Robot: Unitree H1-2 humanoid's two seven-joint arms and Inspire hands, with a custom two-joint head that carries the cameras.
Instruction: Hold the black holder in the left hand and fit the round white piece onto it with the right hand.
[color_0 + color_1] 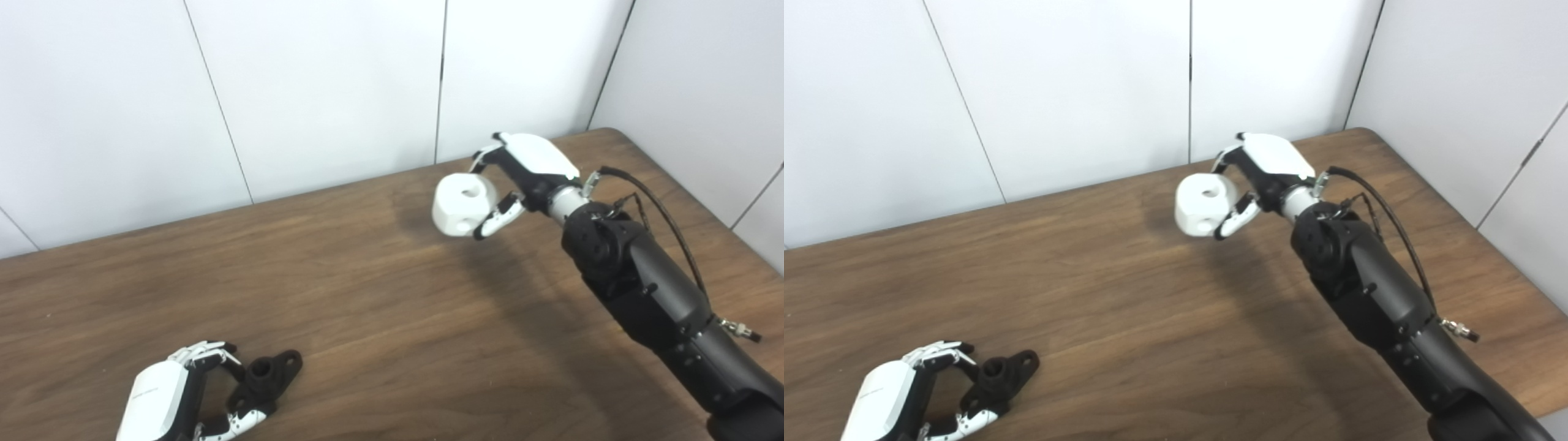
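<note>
The right hand (pixel 520 174) is raised above the far side of the wooden counter (pixel 380 306), its fingers and thumb clamped on the round white piece (pixel 463 204). The piece sits at the fingertips, off the counter, with a hole showing in its upper face and another in its side. Well apart from it, at the near left, the left hand (pixel 177 392) rests low on the counter with its fingers curled around the black holder (pixel 264 378). The holder lies just beyond the palm, between fingers and thumb, touching the counter; its round socket faces up and one flange ear points away from the hand.
</note>
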